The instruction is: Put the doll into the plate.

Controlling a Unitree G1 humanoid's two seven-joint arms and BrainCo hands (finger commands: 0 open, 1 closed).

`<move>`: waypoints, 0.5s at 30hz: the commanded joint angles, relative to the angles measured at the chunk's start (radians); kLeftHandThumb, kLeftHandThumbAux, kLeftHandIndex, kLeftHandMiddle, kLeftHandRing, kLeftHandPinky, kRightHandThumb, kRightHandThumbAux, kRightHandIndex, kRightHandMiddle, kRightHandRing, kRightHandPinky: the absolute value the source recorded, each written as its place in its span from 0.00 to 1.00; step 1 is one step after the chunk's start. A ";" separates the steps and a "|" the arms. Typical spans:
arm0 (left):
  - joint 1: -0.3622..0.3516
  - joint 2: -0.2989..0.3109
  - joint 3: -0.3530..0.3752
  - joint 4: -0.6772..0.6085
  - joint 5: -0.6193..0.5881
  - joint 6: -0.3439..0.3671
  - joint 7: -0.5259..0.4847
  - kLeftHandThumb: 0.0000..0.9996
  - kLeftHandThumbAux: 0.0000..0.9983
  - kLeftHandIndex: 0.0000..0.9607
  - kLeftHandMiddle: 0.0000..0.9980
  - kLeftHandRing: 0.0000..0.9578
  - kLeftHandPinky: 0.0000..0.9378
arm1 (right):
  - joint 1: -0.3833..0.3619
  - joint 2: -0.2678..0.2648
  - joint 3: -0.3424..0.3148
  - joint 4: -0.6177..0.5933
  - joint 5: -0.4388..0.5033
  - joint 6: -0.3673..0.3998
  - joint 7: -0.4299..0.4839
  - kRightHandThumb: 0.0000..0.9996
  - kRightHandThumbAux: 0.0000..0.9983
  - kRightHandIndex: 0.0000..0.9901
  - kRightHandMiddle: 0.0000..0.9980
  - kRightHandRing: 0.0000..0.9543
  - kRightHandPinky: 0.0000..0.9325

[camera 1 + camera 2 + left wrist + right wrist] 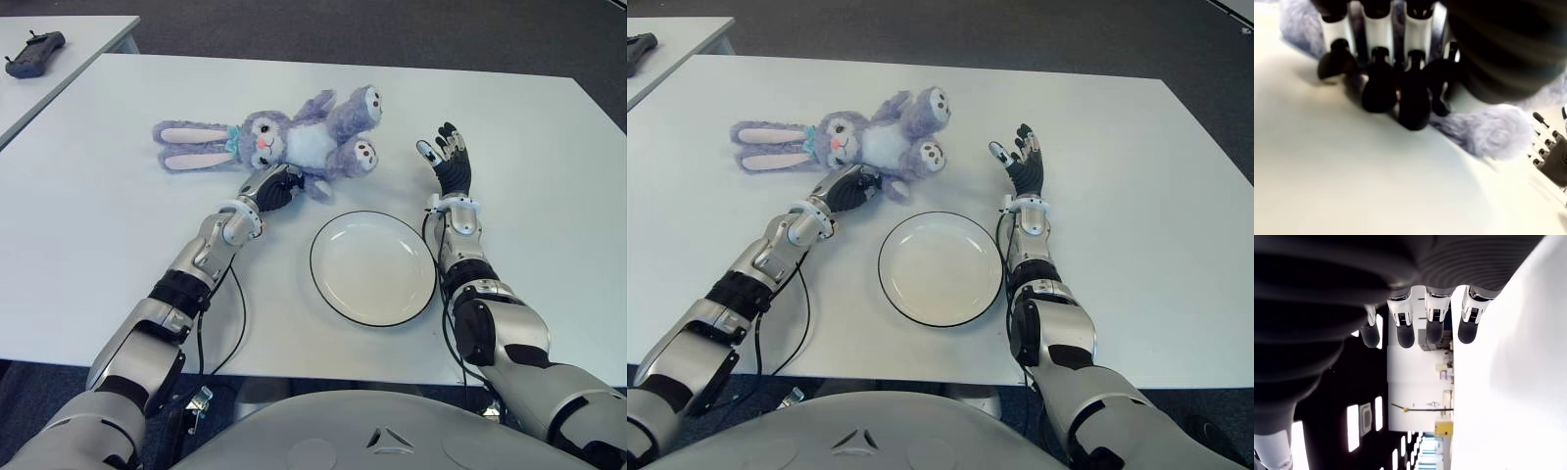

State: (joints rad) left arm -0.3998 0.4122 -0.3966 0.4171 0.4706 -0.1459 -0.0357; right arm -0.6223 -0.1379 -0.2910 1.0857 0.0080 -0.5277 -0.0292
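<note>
Left hand (275,186) mid-frame, fingers curled on the doll (294,140), by its arm. Right hand (449,157) spread, empty, right of doll.

Bare table (118,264) around plate (373,267)

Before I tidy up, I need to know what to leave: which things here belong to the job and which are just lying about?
Job:
doll, left hand by its arm
plate, empty
right hand, open, right of the doll

Lying about:
black controller on the side table
</note>
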 commanded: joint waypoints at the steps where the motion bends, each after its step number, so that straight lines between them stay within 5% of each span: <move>1: 0.158 0.022 -0.032 -0.070 0.005 0.146 -0.158 0.72 0.69 0.47 0.71 0.75 0.82 | 0.363 0.102 -0.007 0.222 0.012 0.029 -0.008 0.00 0.61 0.06 0.07 0.03 0.00; 6: 0.185 0.032 -0.027 -0.127 0.012 0.193 -0.165 0.72 0.69 0.47 0.70 0.74 0.80 | 0.365 0.104 -0.007 0.222 0.011 0.022 -0.008 0.00 0.59 0.06 0.07 0.03 0.00; 7: 0.192 0.035 -0.026 -0.144 0.016 0.204 -0.167 0.72 0.69 0.47 0.68 0.71 0.72 | 0.366 0.104 -0.007 0.221 0.011 0.020 -0.007 0.00 0.59 0.06 0.07 0.03 0.00; 10: 0.207 0.043 -0.029 -0.180 0.032 0.221 -0.162 0.72 0.69 0.47 0.67 0.69 0.67 | 0.366 0.105 -0.007 0.221 0.012 0.019 -0.004 0.00 0.59 0.06 0.08 0.04 0.00; 15: 0.232 0.051 -0.029 -0.218 0.045 0.229 -0.138 0.72 0.69 0.47 0.70 0.73 0.73 | 0.367 0.105 -0.006 0.221 0.012 0.018 -0.001 0.00 0.60 0.06 0.08 0.04 0.00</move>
State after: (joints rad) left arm -0.3105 0.4372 -0.3842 0.2293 0.4743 -0.0135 -0.0694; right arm -0.6244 -0.1330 -0.2884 1.0857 0.0075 -0.5293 -0.0293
